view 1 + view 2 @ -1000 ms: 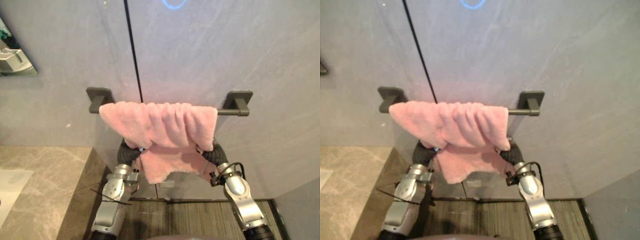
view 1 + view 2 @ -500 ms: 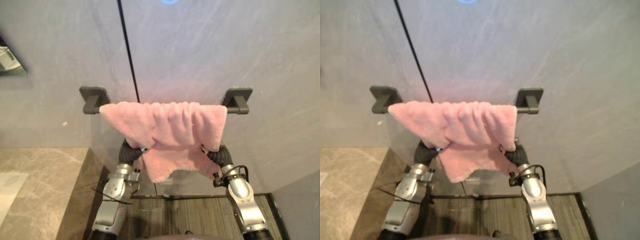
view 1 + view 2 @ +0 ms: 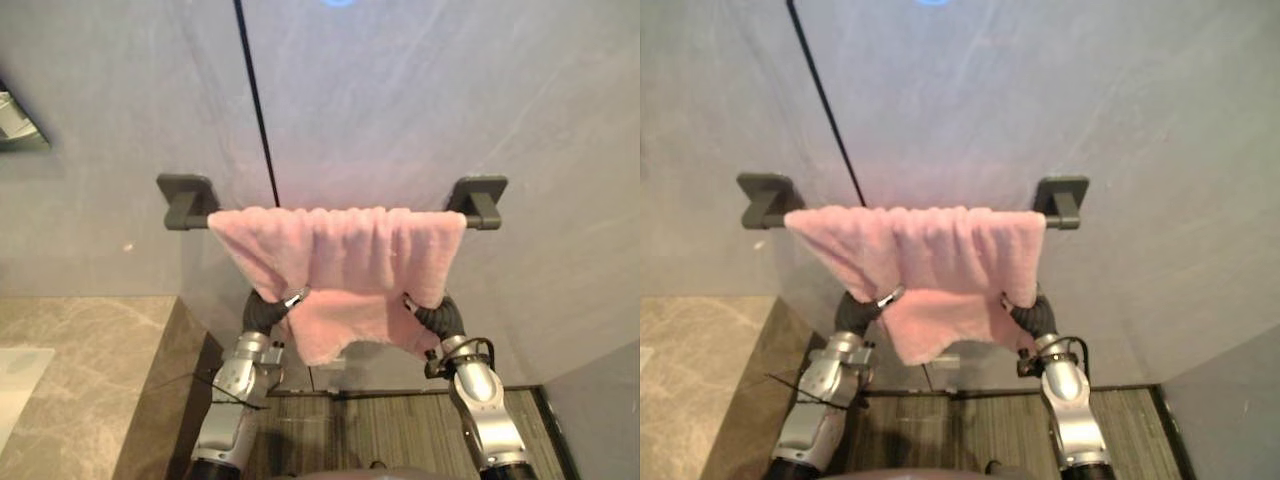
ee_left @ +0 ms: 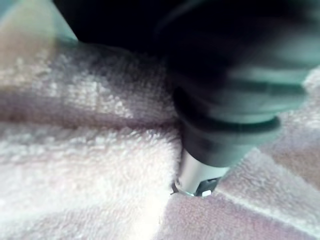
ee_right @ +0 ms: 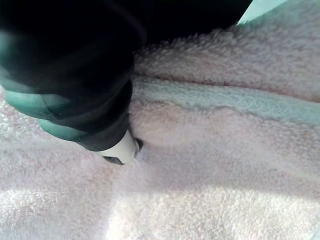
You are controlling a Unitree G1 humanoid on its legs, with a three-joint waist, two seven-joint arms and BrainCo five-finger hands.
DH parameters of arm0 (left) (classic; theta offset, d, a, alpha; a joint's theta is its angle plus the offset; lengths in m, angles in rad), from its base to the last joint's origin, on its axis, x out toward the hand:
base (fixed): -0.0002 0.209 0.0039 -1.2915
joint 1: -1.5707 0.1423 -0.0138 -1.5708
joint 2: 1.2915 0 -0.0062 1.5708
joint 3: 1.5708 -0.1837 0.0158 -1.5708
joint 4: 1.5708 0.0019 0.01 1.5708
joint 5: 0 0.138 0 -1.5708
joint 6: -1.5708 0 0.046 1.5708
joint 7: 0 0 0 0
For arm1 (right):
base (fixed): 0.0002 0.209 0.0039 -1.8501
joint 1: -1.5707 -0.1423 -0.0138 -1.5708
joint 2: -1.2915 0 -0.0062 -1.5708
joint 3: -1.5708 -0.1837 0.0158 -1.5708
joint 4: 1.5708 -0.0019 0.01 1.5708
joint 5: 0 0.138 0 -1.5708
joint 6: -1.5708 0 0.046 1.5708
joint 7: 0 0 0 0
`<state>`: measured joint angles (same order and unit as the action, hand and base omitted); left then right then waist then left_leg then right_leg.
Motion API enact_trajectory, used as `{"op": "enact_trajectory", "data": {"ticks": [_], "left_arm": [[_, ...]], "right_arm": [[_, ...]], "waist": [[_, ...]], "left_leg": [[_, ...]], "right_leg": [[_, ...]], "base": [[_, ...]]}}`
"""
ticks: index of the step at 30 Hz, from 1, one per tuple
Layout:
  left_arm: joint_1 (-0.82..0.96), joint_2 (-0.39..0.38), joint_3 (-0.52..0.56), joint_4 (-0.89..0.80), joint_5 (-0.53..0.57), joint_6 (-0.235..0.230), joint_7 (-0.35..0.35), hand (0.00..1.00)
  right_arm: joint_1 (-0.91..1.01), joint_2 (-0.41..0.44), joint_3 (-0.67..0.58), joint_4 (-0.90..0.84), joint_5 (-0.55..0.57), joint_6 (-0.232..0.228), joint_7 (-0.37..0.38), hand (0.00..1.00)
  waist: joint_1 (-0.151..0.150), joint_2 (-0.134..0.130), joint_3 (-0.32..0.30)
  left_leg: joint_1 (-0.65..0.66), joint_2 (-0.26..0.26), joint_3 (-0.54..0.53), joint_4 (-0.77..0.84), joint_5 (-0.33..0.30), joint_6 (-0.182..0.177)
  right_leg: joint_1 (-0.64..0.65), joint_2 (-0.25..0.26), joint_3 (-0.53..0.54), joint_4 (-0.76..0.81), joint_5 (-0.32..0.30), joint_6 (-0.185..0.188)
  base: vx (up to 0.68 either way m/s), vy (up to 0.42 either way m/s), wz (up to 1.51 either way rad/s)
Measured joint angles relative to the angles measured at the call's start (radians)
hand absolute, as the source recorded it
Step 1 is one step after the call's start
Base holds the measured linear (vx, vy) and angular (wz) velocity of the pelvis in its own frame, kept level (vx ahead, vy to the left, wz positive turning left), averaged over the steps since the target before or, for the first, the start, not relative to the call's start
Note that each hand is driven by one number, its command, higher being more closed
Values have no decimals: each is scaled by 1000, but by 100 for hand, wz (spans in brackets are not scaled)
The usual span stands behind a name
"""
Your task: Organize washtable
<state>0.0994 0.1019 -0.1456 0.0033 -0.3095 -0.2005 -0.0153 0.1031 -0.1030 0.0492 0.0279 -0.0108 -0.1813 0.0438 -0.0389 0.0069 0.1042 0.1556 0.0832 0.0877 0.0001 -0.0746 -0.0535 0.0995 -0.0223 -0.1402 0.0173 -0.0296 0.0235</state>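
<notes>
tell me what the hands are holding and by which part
Cannot be told: left hand and right hand are at the lower edge of the pink towel's front fold, one near each side, closed fingertips against the cloth.

A pink, fluffy towel (image 3: 340, 250) is draped over a dark grey rail (image 3: 478, 200) fixed to a grey wall (image 3: 420, 90). It is spread along nearly the whole rail and gathered in soft vertical folds, with a longer part hanging lower in the middle.
</notes>
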Motion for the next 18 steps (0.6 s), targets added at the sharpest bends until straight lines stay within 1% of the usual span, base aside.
{"op": "enact_trajectory", "data": {"ticks": [3,4,5,10,18], "left_arm": [[-5,0,1,7,0,0,0,100],[-5,0,2,7,0,0,0,100],[-5,0,2,7,1,0,0,0],[-3,0,40,31,8,-1,1,0],[-2,-1,41,38,7,-2,20,0]], "right_arm": [[-1,2,0,8,0,-7,0,100],[-1,6,0,11,0,-7,0,0],[-2,8,0,18,0,-8,0,0],[-7,18,-6,46,0,-4,-10,0],[-5,17,-11,71,-1,15,-20,0]], "waist": [[0,0,0],[0,0,0],[0,0,0],[0,0,0],[1,-1,-1]], "left_leg": [[0,0,0,0,0,0],[0,0,0,0,0,0],[0,0,0,0,0,0],[0,0,-1,0,0,0],[-2,0,-4,0,0,0]], "right_leg": [[0,0,0,0,0,0],[0,0,0,0,0,0],[0,0,0,0,0,0],[0,0,-1,0,0,0],[0,0,-4,0,0,0]], "base": [[0,0,0],[0,0,0],[0,0,0],[-7,-1,0],[0,0,0]]}}
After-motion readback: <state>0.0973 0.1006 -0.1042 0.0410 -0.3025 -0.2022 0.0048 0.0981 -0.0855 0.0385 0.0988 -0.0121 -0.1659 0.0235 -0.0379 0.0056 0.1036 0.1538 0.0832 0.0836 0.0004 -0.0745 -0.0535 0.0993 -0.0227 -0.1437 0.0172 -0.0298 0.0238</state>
